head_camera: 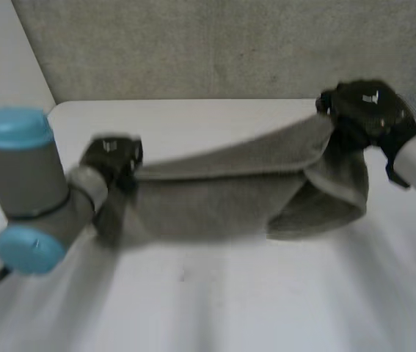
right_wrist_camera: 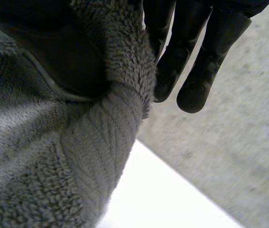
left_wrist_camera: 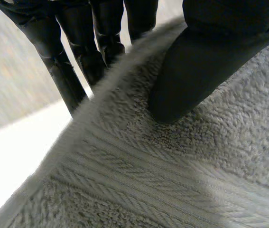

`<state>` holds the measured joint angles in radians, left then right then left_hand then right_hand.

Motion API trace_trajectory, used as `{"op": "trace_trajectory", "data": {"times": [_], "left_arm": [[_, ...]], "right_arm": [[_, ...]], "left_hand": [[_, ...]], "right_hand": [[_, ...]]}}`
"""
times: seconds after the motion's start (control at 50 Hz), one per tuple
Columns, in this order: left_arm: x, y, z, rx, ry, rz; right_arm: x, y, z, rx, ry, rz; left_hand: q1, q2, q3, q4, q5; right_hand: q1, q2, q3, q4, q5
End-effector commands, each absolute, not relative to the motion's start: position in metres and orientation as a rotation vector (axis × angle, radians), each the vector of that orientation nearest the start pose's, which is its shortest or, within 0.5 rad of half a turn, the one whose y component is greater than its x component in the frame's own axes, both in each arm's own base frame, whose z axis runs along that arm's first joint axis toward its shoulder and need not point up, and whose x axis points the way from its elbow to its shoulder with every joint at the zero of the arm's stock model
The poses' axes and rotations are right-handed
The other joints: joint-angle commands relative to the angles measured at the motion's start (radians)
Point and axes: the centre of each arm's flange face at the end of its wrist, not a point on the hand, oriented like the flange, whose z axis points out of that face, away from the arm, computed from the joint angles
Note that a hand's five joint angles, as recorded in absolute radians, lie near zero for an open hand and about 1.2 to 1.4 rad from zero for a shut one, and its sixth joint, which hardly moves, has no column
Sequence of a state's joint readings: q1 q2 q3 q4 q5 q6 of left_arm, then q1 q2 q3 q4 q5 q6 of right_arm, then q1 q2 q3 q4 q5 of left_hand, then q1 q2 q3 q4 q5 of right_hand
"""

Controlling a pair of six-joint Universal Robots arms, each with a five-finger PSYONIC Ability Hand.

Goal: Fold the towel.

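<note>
1. I have the towel (head_camera: 215, 198) raised off the white table (head_camera: 215, 301) by one long edge. My left hand (head_camera: 112, 158) has it at its 9 o'clock end and my right hand (head_camera: 362, 110) at about its 2 o'clock end, the right one carried higher.
2. My left hand is grasping the towel. In the left wrist view my thumb (left_wrist_camera: 191, 71) presses down on the pile, and my fingers (left_wrist_camera: 68, 71) run straight behind the hem, pinching the edge between them.
3. My right hand is grasping it too. In the right wrist view its thumb is dug into the cloth, the cloth bunches round it, and its fingers sit on the far side of the edge.
4. I judge the fold to be under way but not finished. The held edge runs as a taut band between my hands and the rest hangs below it. The lower part hangs in the air towards 6 o'clock, over the table's middle.
5. What remains, as I read it, is to carry this edge over, lay it down on the opposite edge and flatten the result. I can see no neat rectangle yet.
6. The towel is grey terry, thick and looped, with a flatter ribbed band woven in near the hem.
7. It is limp. It sags between my hands, and the end at 3 o'clock droops into a rounded pouch.
8. The table is smooth and plain, and the wall (head_camera: 215, 44) at 12 o'clock is a speckled grey.
</note>
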<state>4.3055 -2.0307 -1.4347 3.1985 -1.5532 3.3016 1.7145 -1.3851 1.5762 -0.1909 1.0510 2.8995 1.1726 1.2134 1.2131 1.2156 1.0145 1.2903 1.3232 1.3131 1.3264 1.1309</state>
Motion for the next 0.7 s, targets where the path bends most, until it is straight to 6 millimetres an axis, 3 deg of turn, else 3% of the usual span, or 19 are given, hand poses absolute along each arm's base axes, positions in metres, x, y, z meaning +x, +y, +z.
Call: {"op": "trace_trajectory", "data": {"times": [0.02,0.04,0.08,0.12,0.2,0.24,0.26,0.28,0.3,0.32,0.34,0.36,0.4,0.42,0.44,0.46,0.52,0.6,0.7], "left_arm": [[-0.286,-0.346,0.293,0.565,2.099,-2.457],[-0.286,-0.346,0.293,0.565,2.098,-2.458],[-0.287,-0.348,0.32,0.47,2.007,-2.576],[-0.286,-0.346,0.328,0.43,1.988,-2.608],[-0.281,-0.341,0.327,0.371,2.023,-2.595],[-0.278,-0.336,0.299,0.383,2.13,-2.497],[-0.277,-0.336,0.299,0.383,2.131,-2.496],[-0.276,-0.332,0.281,0.408,2.19,-2.433],[-0.276,-0.332,0.281,0.409,2.191,-2.432],[-0.274,-0.327,0.262,0.435,2.248,-2.363],[-0.272,-0.322,0.245,0.453,2.297,-2.299],[-0.272,-0.322,0.245,0.453,2.298,-2.299],[-0.269,-0.314,0.213,0.485,2.378,-2.189],[-0.269,-0.314,0.213,0.485,2.379,-2.188],[-0.267,-0.311,0.197,0.498,2.415,-2.131],[-0.267,-0.311,0.197,0.498,2.416,-2.131],[-0.263,-0.302,0.169,0.528,2.487,-2.022],[-0.258,-0.29,0.147,0.553,2.554,-1.906],[-0.256,-0.282,0.147,0.562,2.568,-1.883]], "right_arm": [[0.245,-0.358,0.323,-0.923,1.469,-2.33],[0.245,-0.358,0.323,-0.923,1.468,-2.33],[0.248,-0.366,0.344,-0.89,1.272,-2.473],[0.247,-0.368,0.351,-0.857,1.216,-2.504],[0.247,-0.371,0.343,-0.8,1.243,-2.429],[0.248,-0.371,0.318,-0.78,1.373,-2.289],[0.248,-0.371,0.318,-0.779,1.374,-2.288],[0.249,-0.371,0.301,-0.781,1.466,-2.209],[0.249,-0.369,0.283,-0.788,1.567,-2.117],[0.249,-0.369,0.283,-0.788,1.568,-2.116],[0.247,-0.368,0.265,-0.798,1.665,-2.026],[0.247,-0.368,0.265,-0.798,1.666,-2.025],[0.247,-0.361,0.23,-0.88,1.806,-1.869],[0.247,-0.361,0.229,-0.881,1.807,-1.868],[0.247,-0.356,0.216,-0.934,1.852,-1.814],[0.246,-0.352,0.2,-0.997,1.906,-1.758],[0.243,-0.34,0.173,-1.133,1.996,-1.649],[0.24,-0.331,0.161,-1.237,2.051,-1.569],[0.234,-0.326,0.161,-1.206,2.128,-1.519]], "left_hand": [[0.224,0.183,0.183,0.181,0.207],[0.224,0.183,0.183,0.181,0.207],[0.224,0.183,0.183,0.181,0.207],[0.224,0.183,0.183,0.181,0.207],[0.224,0.183,0.183,0.181,0.207],[0.224,0.183,0.183,0.181,0.207],[0.224,0.183,0.183,0.181,0.207],[0.224,0.183,0.183,0.181,0.207],[0.224,0.183,0.183,0.181,0.207],[0.224,0.183,0.183,0.181,0.207],[0.224,0.183,0.183,0.181,0.207],[0.224,0.183,0.183,0.181,0.207],[0.224,0.183,0.183,0.181,0.207],[0.224,0.183,0.183,0.181,0.207],[0.224,0.183,0.183,0.181,0.207],[0.224,0.183,0.183,0.181,0.207],[0.224,0.183,0.183,0.181,0.207],[0.224,0.183,0.183,0.181,0.207],[0.21,0.169,0.169,0.166,0.193]], "right_hand": [[0.106,0.073,0.083,0.07,0.091],[0.106,0.073,0.083,0.07,0.091],[0.106,0.073,0.083,0.07,0.091],[0.106,0.073,0.083,0.07,0.091],[0.106,0.073,0.083,0.07,0.091],[0.106,0.073,0.083,0.07,0.091],[0.106,0.073,0.083,0.07,0.091],[0.106,0.073,0.083,0.07,0.091],[0.106,0.073,0.083,0.07,0.091],[0.106,0.073,0.083,0.07,0.091],[0.104,0.071,0.081,0.068,0.089],[0.104,0.071,0.081,0.068,0.089],[0.049,0.016,0.026,0.013,0.033],[0.048,0.015,0.025,0.012,0.033],[-0.001,-0.034,-0.024,-0.037,-0.016],[-0.098,-0.13,-0.12,-0.134,-0.113],[-0.259,-0.292,-0.282,-0.295,-0.275],[-0.433,-0.466,-0.456,-0.469,-0.448],[-0.697,-0.73,-0.72,-0.733,-0.713]]}}
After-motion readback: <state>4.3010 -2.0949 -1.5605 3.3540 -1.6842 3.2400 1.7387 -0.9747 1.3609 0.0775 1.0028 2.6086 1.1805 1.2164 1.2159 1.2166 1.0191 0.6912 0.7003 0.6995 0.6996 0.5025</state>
